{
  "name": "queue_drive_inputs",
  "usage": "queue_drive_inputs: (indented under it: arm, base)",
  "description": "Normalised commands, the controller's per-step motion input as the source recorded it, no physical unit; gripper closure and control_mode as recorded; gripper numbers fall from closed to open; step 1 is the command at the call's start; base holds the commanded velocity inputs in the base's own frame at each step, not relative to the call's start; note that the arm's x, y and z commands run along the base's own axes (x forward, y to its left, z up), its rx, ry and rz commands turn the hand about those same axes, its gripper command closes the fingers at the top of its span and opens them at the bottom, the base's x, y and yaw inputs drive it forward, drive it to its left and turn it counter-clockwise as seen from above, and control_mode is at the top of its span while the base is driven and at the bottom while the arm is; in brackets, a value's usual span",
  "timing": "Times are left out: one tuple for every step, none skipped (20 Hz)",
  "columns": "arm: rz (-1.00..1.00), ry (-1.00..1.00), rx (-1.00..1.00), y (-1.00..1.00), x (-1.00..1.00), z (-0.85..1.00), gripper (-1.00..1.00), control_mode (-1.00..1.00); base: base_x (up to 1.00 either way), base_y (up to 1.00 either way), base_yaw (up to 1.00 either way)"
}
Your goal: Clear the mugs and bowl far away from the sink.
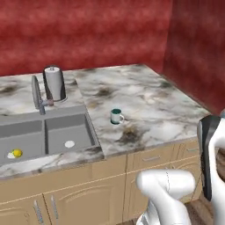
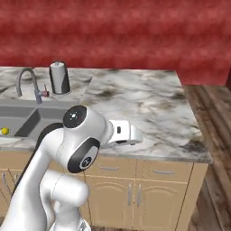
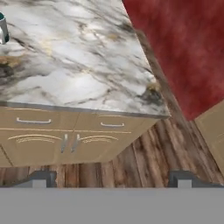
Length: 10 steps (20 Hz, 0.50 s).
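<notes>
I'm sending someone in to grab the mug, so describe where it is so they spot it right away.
Find the sink in the marble counter. Just right of its right basin, standing alone on the counter, is the mug: small, white, with a dark teal rim and inside.

1. We see a home kitchen, rendered rather than real.
2. We find a marbled stone countertop (image 1: 145, 101) running over tan wooden cabinets (image 3: 65, 140) with metal handles.
3. We note a grey two-basin sink (image 1: 44, 132) with a curved faucet (image 1: 36, 93) set into it.
4. We spot a paper towel roll (image 1: 54, 82) and a small mug (image 1: 116, 116) on top.
5. We see red walls (image 1: 88, 30) and plank flooring (image 3: 144, 162).
</notes>
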Motion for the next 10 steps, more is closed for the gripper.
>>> queue_drive_inputs:
  arm:
    - [0.00, 0.00, 0.00, 0.00, 0.00, 0.00, -1.00, 1.00]
    - [0.00, 0.00, 0.00, 0.00, 0.00, 0.00, -1.00, 1.00]
    - [0.00, 0.00, 0.00, 0.00, 0.00, 0.00, -1.00, 1.00]
    - [0.00, 0.00, 0.00, 0.00, 0.00, 0.00, -1.00, 1.00]
    - [0.00, 0.00, 0.00, 0.00, 0.00, 0.00, -1.00, 1.00]
    - [0.00, 0.00, 0.00, 0.00, 0.00, 0.00, -1.00, 1.00]
    - [0.00, 0.00, 0.00, 0.00, 0.00, 0.00, -1.00, 1.00]
    - [0.00, 0.00, 0.00, 0.00, 0.00, 0.00, -1.00, 1.00]
    - [0.00, 0.00, 0.00, 0.00, 0.00, 0.00, -1.00, 1.00]
    - [0.00, 0.00, 0.00, 0.00, 0.00, 0.00, -1.00, 1.00]
  base:
    - [0.41, 0.11, 0.77]
    - [0.46, 0.09, 0.75]
    - [0.44, 0.06, 0.73]
    - [0.39, 0.02, 0.71]
    - [0.36, 0.02, 0.68]
    - [0.44, 0.02, 0.66]
    - [0.51, 0.03, 0.64]
    - [0.59, 0.01, 0.60]
    - [0.56, 0.00, 0.53]
    - [0.49, 0.00, 0.44]
